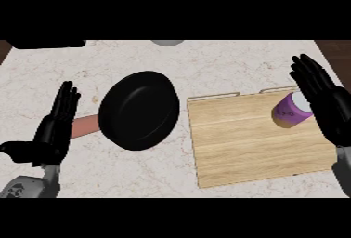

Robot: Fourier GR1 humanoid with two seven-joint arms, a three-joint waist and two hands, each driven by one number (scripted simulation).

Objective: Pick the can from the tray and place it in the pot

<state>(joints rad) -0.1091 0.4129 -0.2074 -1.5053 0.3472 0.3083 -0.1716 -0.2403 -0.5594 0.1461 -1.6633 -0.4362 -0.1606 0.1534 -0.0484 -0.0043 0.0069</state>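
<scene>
Pale marble counter (226, 60) across the whole view. On its right half, wooden tray (247, 148), flat, with a thin rim along the far edge. Left of the tray, near the counter's middle, black pot (139, 110), open top showing, reddish handle (86, 125) pointing toward the counter's left edge. Right hand (326, 102) at the tray's far right corner, fingers straight and apart, clasping nothing, just beside the can; whether touching, cannot tell. Left hand (55, 130) near the counter's left edge, fingers up and straight, resting. Smallest, the can (291, 110): purple, white top showing, at the tray's far right corner, well apart from the pot. Probably light and stiff, smooth-walled and so likely slippery, apt to roll if tipped. Best taken round the middle of its side, thumb opposite fingers.
</scene>
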